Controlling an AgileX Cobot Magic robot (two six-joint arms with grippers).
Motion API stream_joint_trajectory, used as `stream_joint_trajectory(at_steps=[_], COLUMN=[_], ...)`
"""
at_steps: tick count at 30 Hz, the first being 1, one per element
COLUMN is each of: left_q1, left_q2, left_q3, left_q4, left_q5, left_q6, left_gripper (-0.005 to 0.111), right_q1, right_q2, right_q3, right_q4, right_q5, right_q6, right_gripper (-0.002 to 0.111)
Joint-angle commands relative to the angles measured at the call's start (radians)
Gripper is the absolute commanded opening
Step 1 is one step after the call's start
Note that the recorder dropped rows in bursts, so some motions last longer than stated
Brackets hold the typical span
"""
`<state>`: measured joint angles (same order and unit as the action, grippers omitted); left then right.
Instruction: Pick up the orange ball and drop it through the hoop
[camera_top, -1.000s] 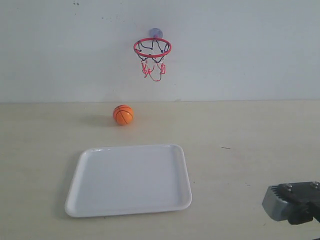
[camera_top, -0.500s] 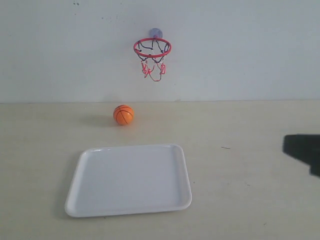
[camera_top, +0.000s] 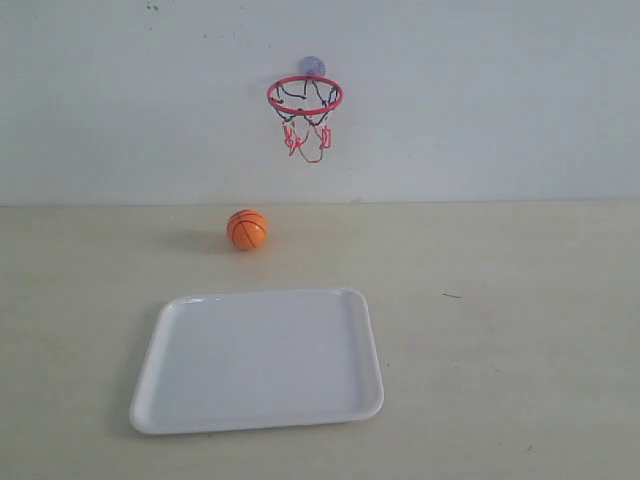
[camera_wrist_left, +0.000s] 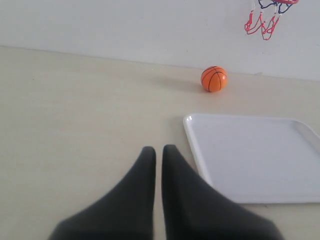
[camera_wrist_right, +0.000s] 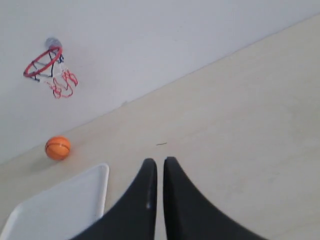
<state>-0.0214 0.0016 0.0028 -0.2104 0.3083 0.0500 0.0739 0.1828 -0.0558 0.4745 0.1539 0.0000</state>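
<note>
The orange ball (camera_top: 247, 229) rests on the table near the back wall, below and a little left of the hoop (camera_top: 305, 96), whose red ring and string net hang from a suction cup on the wall. No arm shows in the exterior view. In the left wrist view the ball (camera_wrist_left: 214, 79) lies far beyond my left gripper (camera_wrist_left: 158, 151), which is shut and empty. In the right wrist view the ball (camera_wrist_right: 57, 148) and the hoop (camera_wrist_right: 44, 62) are far from my right gripper (camera_wrist_right: 159, 163), also shut and empty.
A white rectangular tray (camera_top: 150, 380) lies flat on the beige table in front of the ball. Its corner (camera_wrist_left: 189, 119) is well away from the left gripper's tips, and its edge (camera_wrist_right: 102, 172) lies well away from the right gripper. A small dark speck (camera_top: 452, 295) marks the table.
The right arm, seen at the lower right edge of the exterior view a second ago, has moved out of that view. The ball, hoop and tray have not moved.
</note>
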Motion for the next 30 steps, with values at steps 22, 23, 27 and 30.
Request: stream_joint_trajectory(at_steps=[22,23,27,30], left_q1=[0.001,0.001,0.001,0.001], left_q2=[-0.002,-0.002,-0.002,-0.002], left_q3=[-0.003,-0.003,-0.003,-0.003], left_q4=[-0.002,-0.002,-0.002,-0.002], left_q5=[-0.009,-0.009,-0.009,-0.009], left_q6=[-0.002,-0.002,-0.002,-0.002], left_gripper=[0.004,0.004,0.004,0.004], right_q1=[-0.010,-0.010,-0.010,0.013], right_q2=[-0.080,-0.080,-0.080,-0.106], right_q3=[0.056,0.056,0.056,0.056], right_q4=[-0.295,-0.305,-0.296,-0.296], right_q5=[0.150,0.150,0.150,0.150], right_q6=[-0.105,-0.084,-0.064,-0.062], right_gripper=[0.004,0.004,0.004,0.004])
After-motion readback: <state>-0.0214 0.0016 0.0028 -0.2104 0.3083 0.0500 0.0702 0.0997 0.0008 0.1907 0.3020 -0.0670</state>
